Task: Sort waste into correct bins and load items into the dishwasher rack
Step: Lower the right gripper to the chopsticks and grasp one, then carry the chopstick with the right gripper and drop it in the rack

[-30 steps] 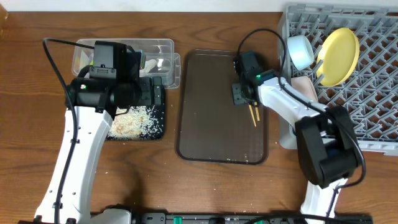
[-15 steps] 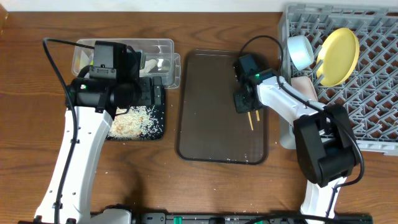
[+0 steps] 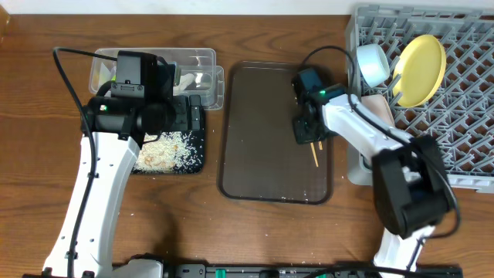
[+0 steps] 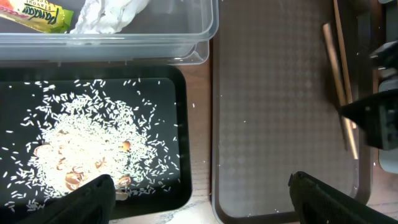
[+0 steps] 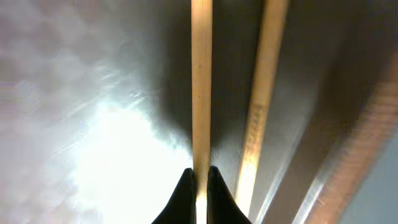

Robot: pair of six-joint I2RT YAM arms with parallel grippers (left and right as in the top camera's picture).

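Your right fingers [image 5: 184, 198] pinch one chopstick [image 5: 201, 87] on the tray [image 3: 258, 131], seemingly not both. Your left fingers [image 4: 93, 198] stand wide apart above the rice [image 4: 93, 143].

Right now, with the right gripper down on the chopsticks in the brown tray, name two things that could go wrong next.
1. The right gripper pinches only one chopstick; the second chopstick beside it may be left on the brown tray.
2. The pinch is narrow, so the stick could swivel or slip on the way to the dishwasher rack.
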